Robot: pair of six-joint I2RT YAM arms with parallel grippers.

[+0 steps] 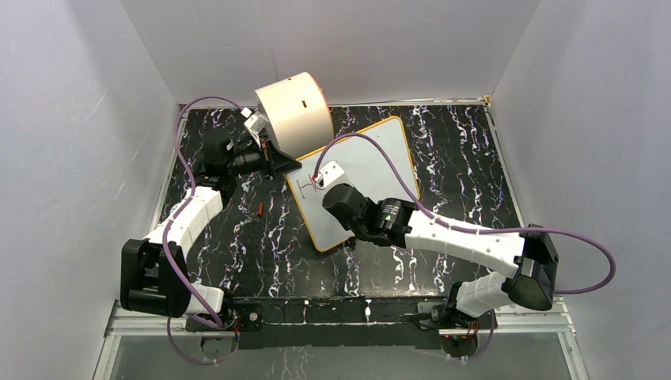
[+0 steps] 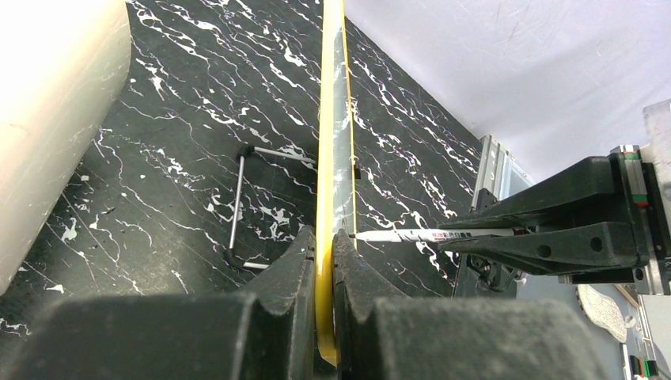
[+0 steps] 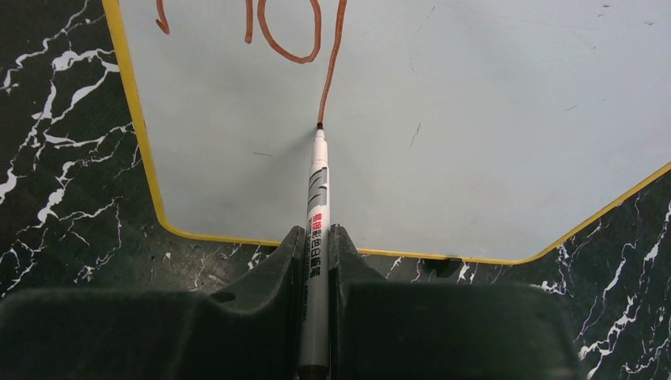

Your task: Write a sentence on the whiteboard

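Left gripper clamps the whiteboard's left edge mid-table, steadying it for writing; right gripper pinches the marker, tip pressed on the sentence's third letter

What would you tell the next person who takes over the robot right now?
Left claw: shut on the yellow rim of the whiteboard, steadying it.
Right claw: shut on the marker, with its tip touching the board.
Where: the whiteboard sits mid-table, beside the cream drum.
Done: the sentence has only begun, with an H, an o and one long stroke that ends at the marker tip.
Left: all the other words. Keep both grips. My guess is that the stroke at the tip needs finishing first.
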